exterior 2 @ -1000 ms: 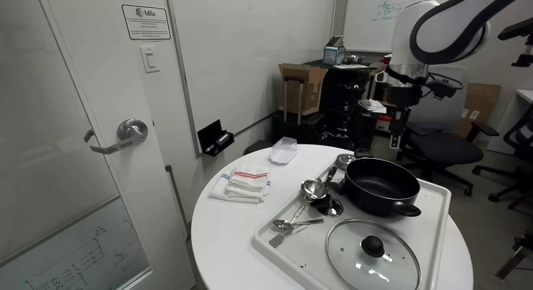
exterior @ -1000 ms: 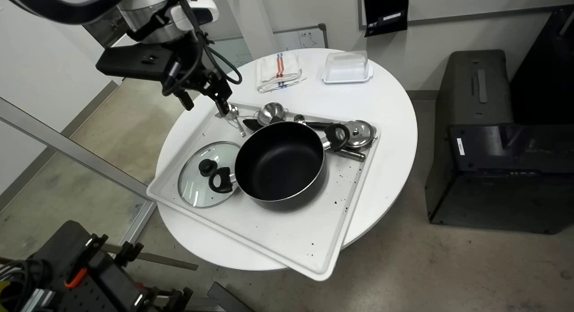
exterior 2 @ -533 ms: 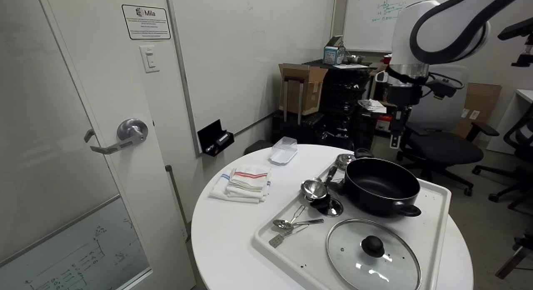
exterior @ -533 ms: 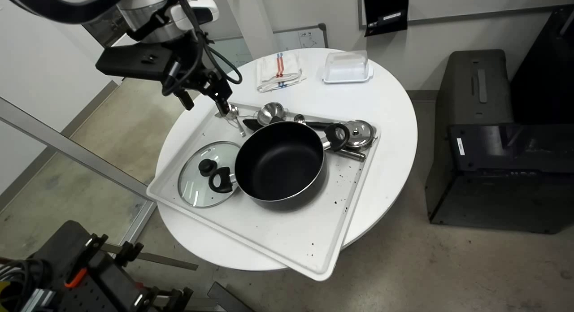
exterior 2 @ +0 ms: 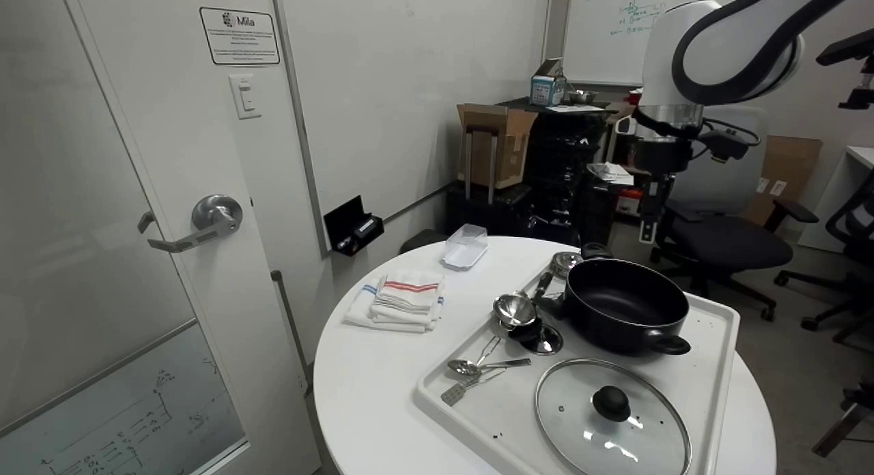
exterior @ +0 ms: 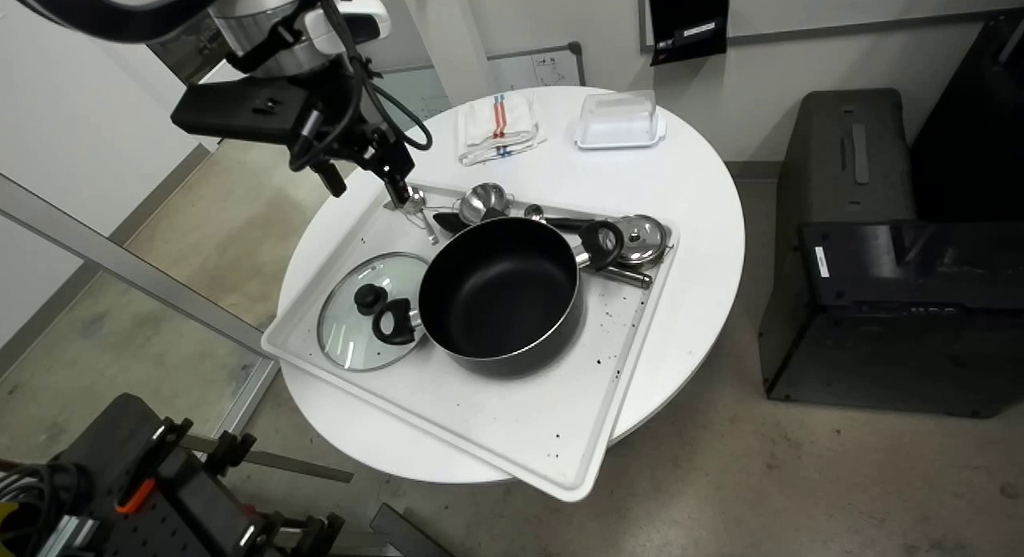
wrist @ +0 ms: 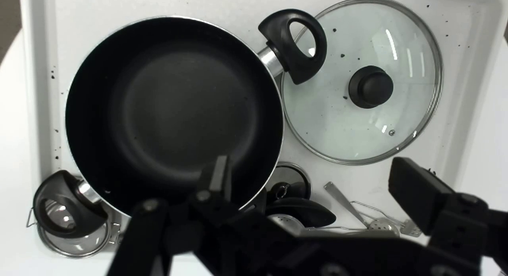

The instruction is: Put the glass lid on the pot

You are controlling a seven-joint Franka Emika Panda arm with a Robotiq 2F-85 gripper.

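Glass lid (wrist: 337, 97), pot (wrist: 174, 113) and spread, empty gripper (wrist: 311, 172) are seen unmoved over the last second, so the knob (wrist: 371, 87) has yet to be grasped.

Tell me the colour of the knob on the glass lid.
Black; the knob shows best in the wrist view.
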